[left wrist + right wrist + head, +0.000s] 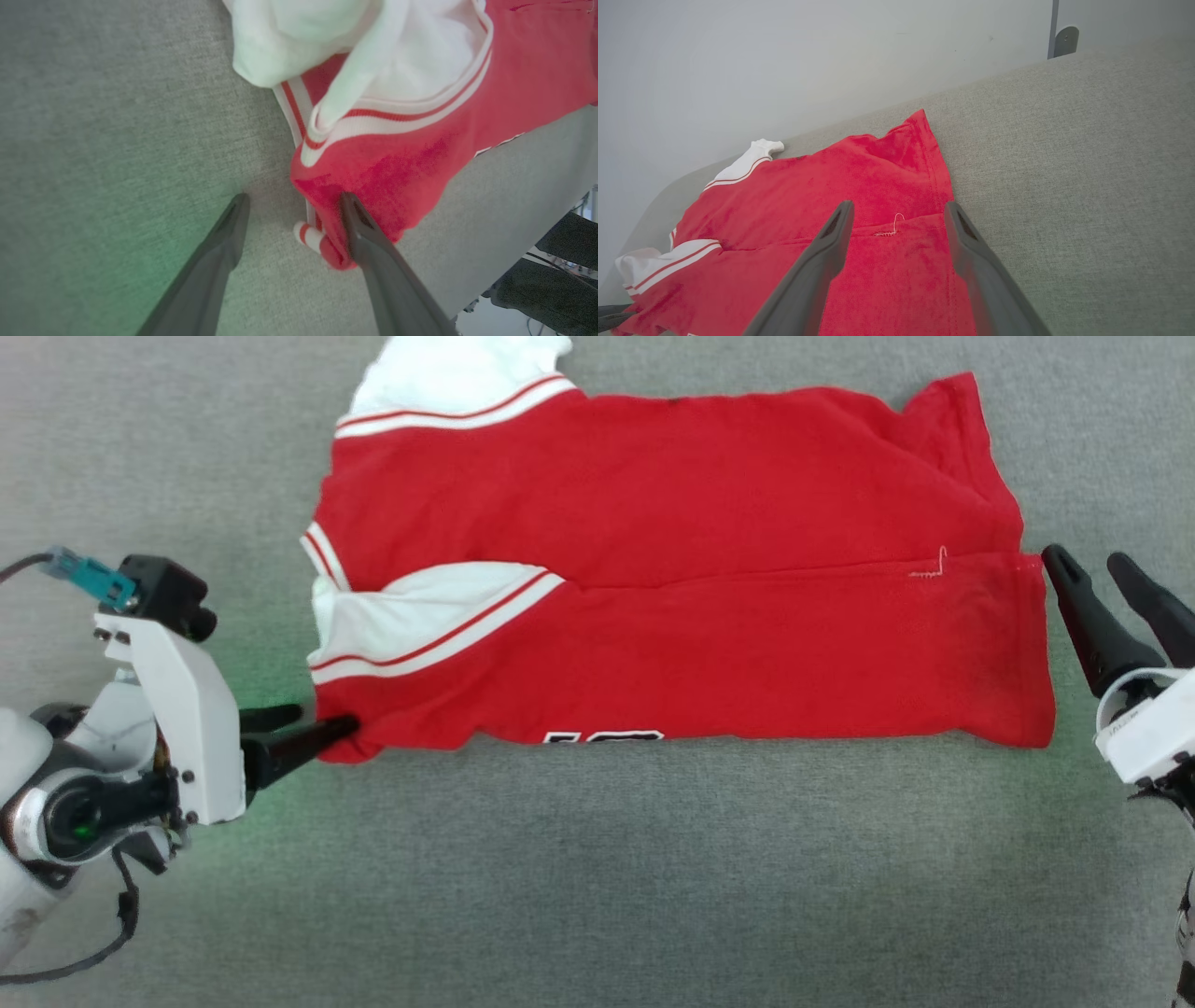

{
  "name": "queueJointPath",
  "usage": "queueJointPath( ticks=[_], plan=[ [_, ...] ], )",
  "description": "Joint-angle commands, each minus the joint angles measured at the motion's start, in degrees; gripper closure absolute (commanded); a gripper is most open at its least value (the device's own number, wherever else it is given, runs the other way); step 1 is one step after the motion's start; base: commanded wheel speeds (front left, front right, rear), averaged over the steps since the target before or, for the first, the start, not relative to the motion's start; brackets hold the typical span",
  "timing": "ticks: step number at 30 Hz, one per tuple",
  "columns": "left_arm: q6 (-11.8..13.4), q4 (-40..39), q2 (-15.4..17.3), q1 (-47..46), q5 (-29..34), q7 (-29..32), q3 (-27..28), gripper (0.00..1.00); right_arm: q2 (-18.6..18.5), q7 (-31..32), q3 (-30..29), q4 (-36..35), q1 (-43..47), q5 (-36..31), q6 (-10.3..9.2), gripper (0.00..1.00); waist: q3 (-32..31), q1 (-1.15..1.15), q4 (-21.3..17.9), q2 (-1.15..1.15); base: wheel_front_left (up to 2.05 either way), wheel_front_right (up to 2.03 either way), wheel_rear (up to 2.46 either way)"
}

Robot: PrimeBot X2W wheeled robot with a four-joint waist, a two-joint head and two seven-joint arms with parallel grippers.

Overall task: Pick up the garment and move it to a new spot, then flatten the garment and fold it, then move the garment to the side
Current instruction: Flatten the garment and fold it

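The garment (700,644) lies flat on the grey surface, red with white striped sleeves at its left end, its near half folded over the far half. My left gripper (327,719) stands open at the garment's near-left corner. In the left wrist view that gripper (294,199) has one finger against the red corner of the garment (397,163) and the other on bare surface. Just off the right edge, my right gripper (1083,556) is open with nothing in it. The right wrist view shows the right gripper (899,207) spread over the garment (808,200), by a loose white thread.
A grey fabric surface (607,877) stretches wide in front of and beside the garment. A pale wall (831,60) rises behind its far edge, with a small bracket (1064,41). Dark objects and cables (560,266) lie beyond the surface's edge.
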Motion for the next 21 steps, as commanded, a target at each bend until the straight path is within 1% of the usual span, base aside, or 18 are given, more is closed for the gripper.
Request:
queueJointPath(
  ticks=[1,3,6,10,11,14,17,21],
  plan=[
    [-0.52,1.31,-0.8,0.8,-0.76,0.45,-0.05,0.0,0.15,-0.24,0.16,-0.17,-0.84,-0.48,-0.04,0.0,1.47,0.0,-1.34,0.0,0.0,0.0,0.0],
    [-1.37,3.8,-1.53,0.7,-0.33,1.18,-0.95,0.0,0.19,-0.33,0.1,-0.02,-1.24,-0.41,-0.04,0.0,2.17,0.0,-1.87,0.0,0.0,0.0,0.0],
    [-2.27,7.57,-3.16,1.02,-1.93,2.32,-1.3,0.0,0.3,-0.39,0.01,-0.32,-1.54,-0.7,-0.04,0.0,2.95,0.0,-2.6,0.0,0.0,0.0,0.0],
    [-3.41,9.91,-4.55,1.31,-3.69,4.49,-1.79,0.0,0.58,0.0,-0.63,-1.03,-1.51,-1.11,-0.04,0.0,3.67,0.0,-3.2,0.0,0.0,0.0,0.0],
    [-3.69,10.06,-4.82,1.26,-4.07,5.0,-1.84,0.36,0.62,0.18,-0.83,-1.17,-1.59,-1.2,-0.04,0.0,3.78,0.0,-3.29,0.0,0.0,0.0,0.0],
    [-4.29,9.93,-5.12,1.06,-4.46,6.01,-2.08,1.0,0.46,0.91,-0.97,-1.7,-1.89,-1.64,-0.04,0.0,4.07,0.0,-3.46,0.0,0.0,0.0,0.0],
    [-4.73,9.37,-5.35,0.91,-4.4,6.13,-2.12,1.0,-1.15,3.16,0.5,-2.14,-1.75,-2.78,-0.04,0.0,4.3,0.0,-3.41,0.0,0.0,0.0,0.0],
    [-4.77,9.04,-5.52,0.58,-3.88,5.48,-1.95,1.0,-5.55,10.93,5.39,-2.31,0.0,-4.98,-0.04,0.0,4.52,0.0,-3.17,0.0,0.0,0.0,0.0]
  ],
)
